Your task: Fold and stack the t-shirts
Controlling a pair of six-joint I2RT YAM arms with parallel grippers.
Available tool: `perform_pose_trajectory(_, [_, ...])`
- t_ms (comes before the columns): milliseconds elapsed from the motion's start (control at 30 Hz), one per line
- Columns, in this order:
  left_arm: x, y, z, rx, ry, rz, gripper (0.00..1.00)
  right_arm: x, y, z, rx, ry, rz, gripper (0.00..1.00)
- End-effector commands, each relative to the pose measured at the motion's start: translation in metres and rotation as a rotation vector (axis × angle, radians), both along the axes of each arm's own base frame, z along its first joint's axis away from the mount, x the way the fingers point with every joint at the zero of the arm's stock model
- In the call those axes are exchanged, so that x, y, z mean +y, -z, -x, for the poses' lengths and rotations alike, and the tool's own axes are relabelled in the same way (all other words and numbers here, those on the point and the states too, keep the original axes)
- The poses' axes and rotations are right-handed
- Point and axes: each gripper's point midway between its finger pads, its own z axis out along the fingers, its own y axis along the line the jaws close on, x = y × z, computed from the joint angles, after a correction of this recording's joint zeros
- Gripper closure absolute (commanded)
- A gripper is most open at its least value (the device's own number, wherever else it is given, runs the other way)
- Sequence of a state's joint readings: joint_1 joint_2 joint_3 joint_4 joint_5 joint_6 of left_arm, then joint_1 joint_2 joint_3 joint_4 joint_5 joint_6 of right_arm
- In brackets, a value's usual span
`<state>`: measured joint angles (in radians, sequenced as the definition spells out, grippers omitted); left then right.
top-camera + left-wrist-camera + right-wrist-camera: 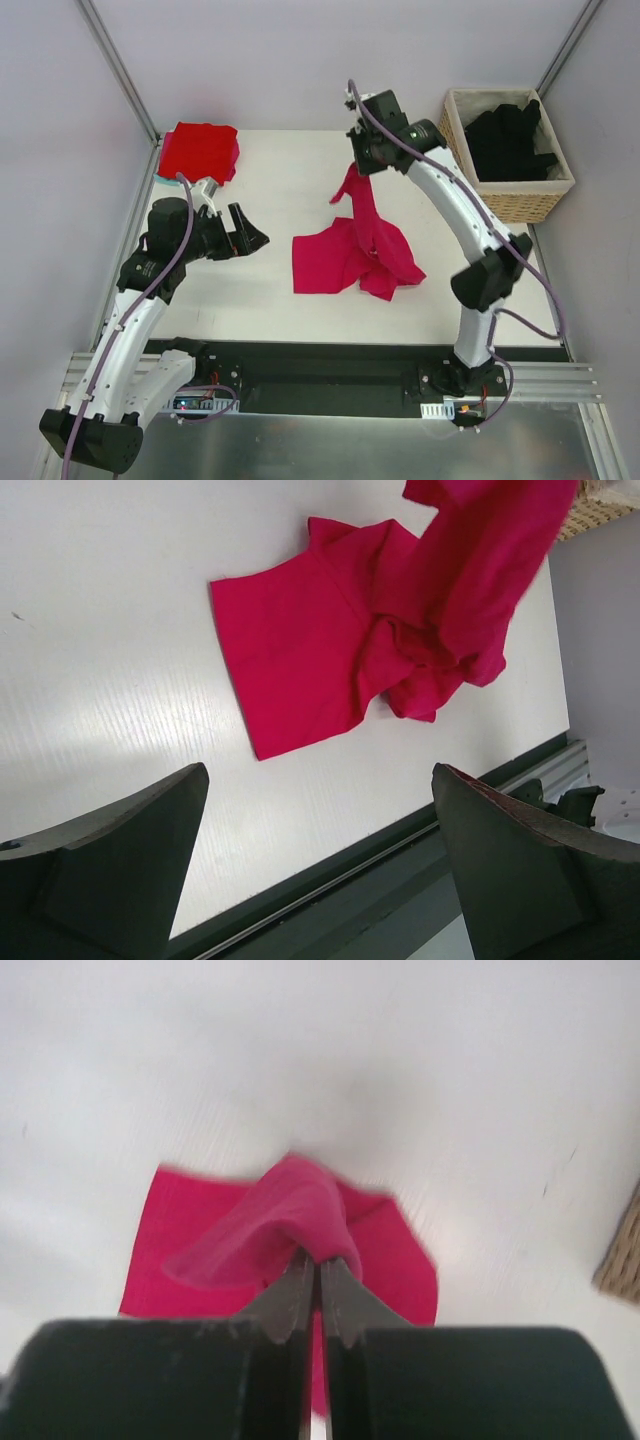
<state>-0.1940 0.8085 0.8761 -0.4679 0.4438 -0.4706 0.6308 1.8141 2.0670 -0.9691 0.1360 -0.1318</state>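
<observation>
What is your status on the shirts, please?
Right gripper shut on magenta t-shirt, one end raised. Left gripper open, empty. Red t-shirt folded, far-left corner. Nothing in the way.

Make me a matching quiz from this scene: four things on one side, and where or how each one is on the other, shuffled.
1 magenta t-shirt
2 red t-shirt
3 black t-shirts
4 left gripper

A in the wicker basket
B open, holding nothing
C folded at the table far left corner
D pinched and partly raised by the shut right gripper

Pairs: 1-D, 2-C, 3-A, 4-B
</observation>
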Motion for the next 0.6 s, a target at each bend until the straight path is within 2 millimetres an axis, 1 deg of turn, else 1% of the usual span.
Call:
perform_pose_trajectory(0, [0.007,-0.025,-0.018,-0.064,-0.073,0.015,0.05,0.001,-0.067,-0.118,-0.321,0.009,-0.145,1.0])
perform_pose_trajectory(33, [0.008,-0.027,-0.02,-0.068,-0.085,0.012,0.05,-0.001,-0.063,-0.131,-0.338,0.02,-0.116,0.99])
perform_pose_trajectory(67, [0.008,-0.027,-0.021,-0.063,-0.091,0.016,0.05,-0.001,-0.042,-0.147,-0.345,0.002,-0.035,0.99])
perform_pose_trajectory(100, [0.008,-0.027,-0.021,-0.062,-0.093,0.016,0.05,-0.013,-0.046,-0.16,-0.406,0.066,0.034,0.99])
perform_pose_trajectory(167, [0.009,-0.026,-0.023,-0.055,-0.103,0.016,0.05,-0.03,-0.043,-0.172,-0.446,0.142,0.104,0.98])
perform_pose_trajectory(200, [0.009,-0.025,-0.024,-0.05,-0.107,0.016,0.05,-0.04,-0.048,-0.177,-0.48,0.191,0.136,0.57])
perform_pose_trajectory(233, [0.009,-0.023,-0.025,-0.046,-0.109,0.015,0.05,-0.044,-0.037,-0.178,-0.471,0.194,0.172,0.36])
perform_pose_trajectory(267, [0.008,-0.021,-0.027,-0.034,-0.11,0.018,0.05,-0.047,-0.037,-0.178,-0.48,0.198,0.184,0.22])
perform_pose_trajectory(300, [0.007,-0.019,-0.028,-0.027,-0.105,0.02,0.05,-0.047,-0.04,-0.177,-0.484,0.189,0.178,0.04])
perform_pose_trajectory(400, [0.003,-0.015,-0.033,-0.006,-0.086,0.024,0.05,-0.047,-0.031,-0.166,-0.442,0.178,0.172,0.04])
perform_pose_trajectory(433, [0.001,-0.015,-0.034,-0.003,-0.074,0.027,0.05,-0.05,-0.041,-0.158,-0.453,0.188,0.154,0.04])
perform_pose_trajectory(467, [-0.003,-0.01,-0.039,0.007,-0.048,0.023,0.05,-0.051,-0.025,-0.151,-0.42,0.18,0.176,0.04])
perform_pose_trajectory(500, [-0.01,-0.01,-0.037,0.014,0.006,0.038,0.04,-0.054,-0.025,-0.146,-0.425,0.187,0.183,0.04])
perform_pose_trajectory(533, [-0.016,-0.009,-0.038,0.019,0.046,0.046,0.04,-0.061,-0.041,-0.135,-0.447,0.202,0.174,0.04])
perform_pose_trajectory(567, [-0.021,0.002,-0.044,0.05,0.091,0.031,0.04,-0.065,-0.025,-0.128,-0.412,0.206,0.198,0.04])
